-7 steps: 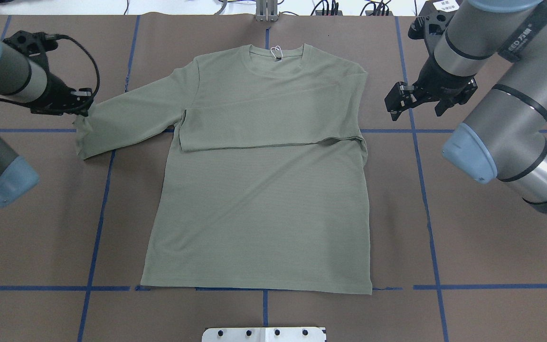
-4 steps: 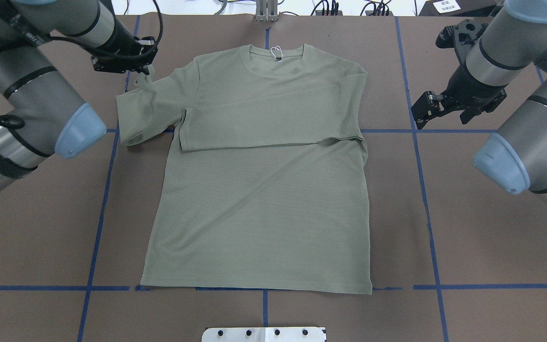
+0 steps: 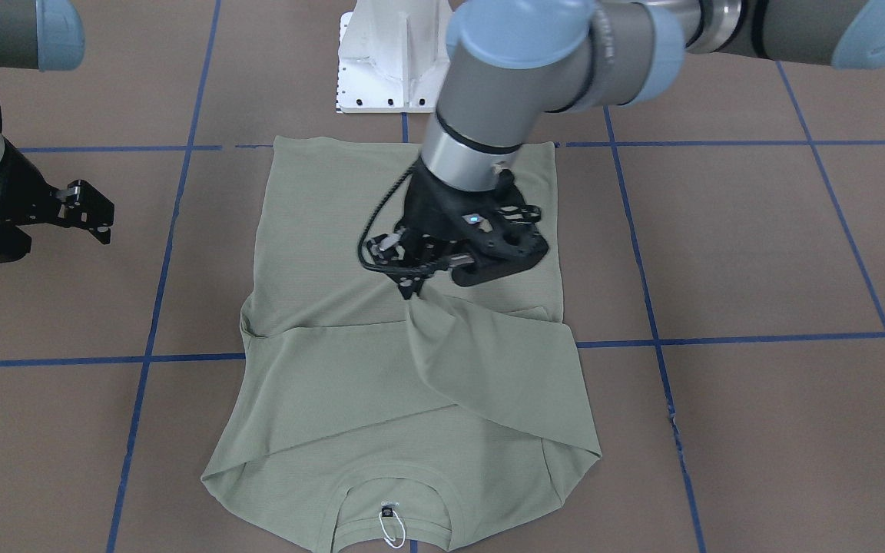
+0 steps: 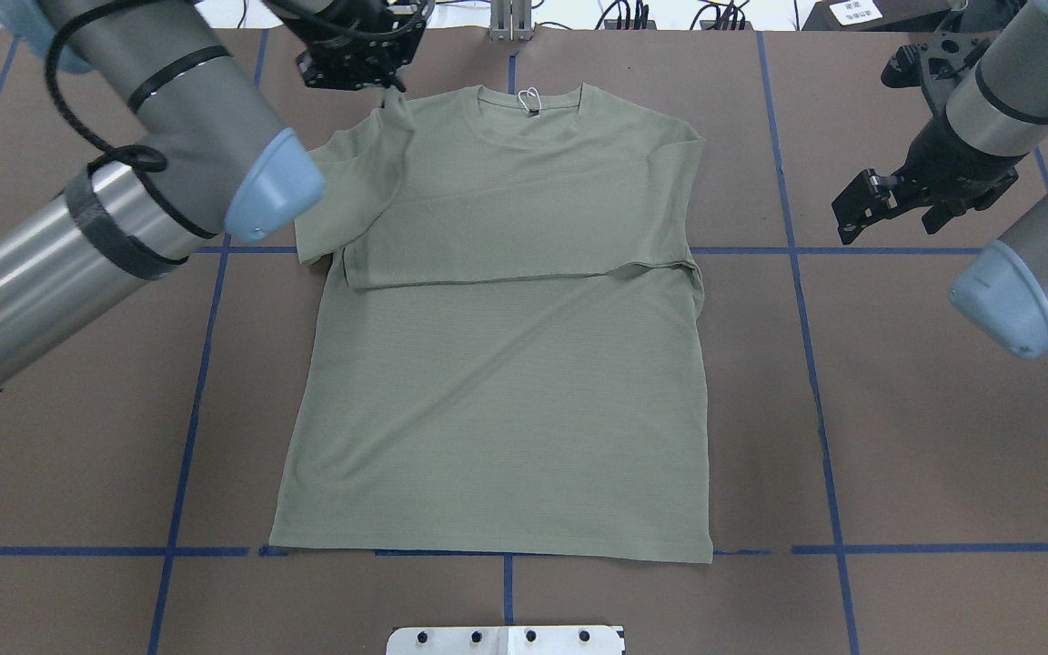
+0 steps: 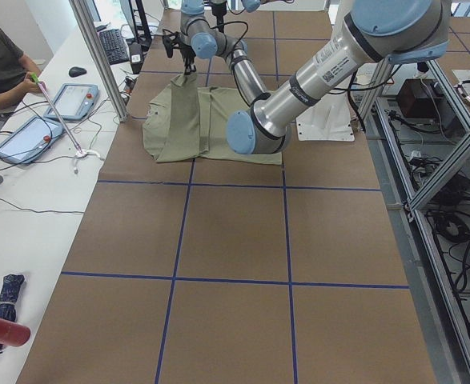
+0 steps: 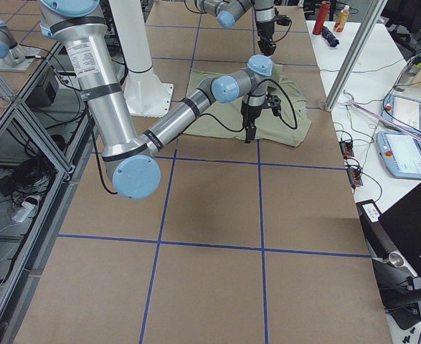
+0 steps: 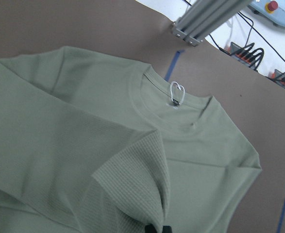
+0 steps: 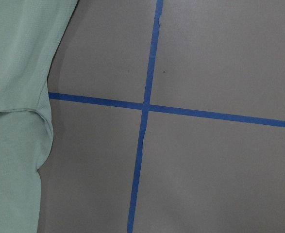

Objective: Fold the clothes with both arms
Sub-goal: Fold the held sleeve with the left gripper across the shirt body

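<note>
Right now the green shirt [image 4: 497, 409] lies flat in the middle of the brown table [image 4: 942, 437]. Its neck points away from the robot, and its bottom edge is near the white base [image 3: 381, 61]. A small white tag [image 7: 176, 92] on a string sits at the neck.

The left claw [image 3: 414, 290] is pinched tight on the end of one sleeve [image 3: 488, 361]. It holds that end up in the air above the shirt. The lifted sleeve hangs down from the claw in a loose fold to the shoulder, which is on the table. The other sleeve [image 4: 524, 236] lies flat across the chest.

The right claw [image 4: 895, 216] is off to the side, well apart from the shirt. Its two fingers are spread apart, with nothing between them. It hangs over bare table, where blue tape lines [image 8: 143, 145] cross.
</note>
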You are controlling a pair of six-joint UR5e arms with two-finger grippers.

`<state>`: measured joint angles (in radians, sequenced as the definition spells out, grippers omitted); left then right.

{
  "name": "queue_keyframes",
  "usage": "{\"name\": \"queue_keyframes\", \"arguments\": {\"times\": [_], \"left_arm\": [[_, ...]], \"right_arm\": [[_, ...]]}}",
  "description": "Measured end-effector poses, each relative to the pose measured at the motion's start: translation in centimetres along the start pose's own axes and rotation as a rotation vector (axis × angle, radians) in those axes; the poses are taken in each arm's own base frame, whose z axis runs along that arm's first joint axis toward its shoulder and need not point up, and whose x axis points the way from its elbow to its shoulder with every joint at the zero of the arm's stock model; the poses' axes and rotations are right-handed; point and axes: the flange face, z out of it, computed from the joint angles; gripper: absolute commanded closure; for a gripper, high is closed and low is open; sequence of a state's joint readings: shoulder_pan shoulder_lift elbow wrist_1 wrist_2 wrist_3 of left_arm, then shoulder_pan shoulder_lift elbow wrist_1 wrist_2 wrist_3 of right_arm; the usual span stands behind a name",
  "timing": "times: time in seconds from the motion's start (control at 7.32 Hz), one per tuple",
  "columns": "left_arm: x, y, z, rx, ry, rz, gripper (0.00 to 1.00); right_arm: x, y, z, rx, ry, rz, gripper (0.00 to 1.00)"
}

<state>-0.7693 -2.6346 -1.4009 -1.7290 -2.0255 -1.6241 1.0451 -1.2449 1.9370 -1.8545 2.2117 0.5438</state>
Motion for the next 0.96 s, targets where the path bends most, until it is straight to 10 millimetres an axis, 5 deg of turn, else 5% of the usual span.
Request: {"name": "queue_keyframes", "arguments": {"times": [0.41,0.55,0.96], "left_arm": [[2.3,2.9,9.0,0.013,0.042,-0.070,1.00],[3.1,4.6,10.8,0.018,0.050,-0.082,0.04],[4.8,10.8,14.8,0.066,0.094,-0.057,0.00]], "right_arm": [[0.3,-0.1,0.1,-0.002,0.001,0.009,0.00],[0.2,-0.1,0.1,-0.002,0.001,0.010,0.00],[-0.1,-0.4,0.1,-0.001,0.000,0.010,0.00]]}}
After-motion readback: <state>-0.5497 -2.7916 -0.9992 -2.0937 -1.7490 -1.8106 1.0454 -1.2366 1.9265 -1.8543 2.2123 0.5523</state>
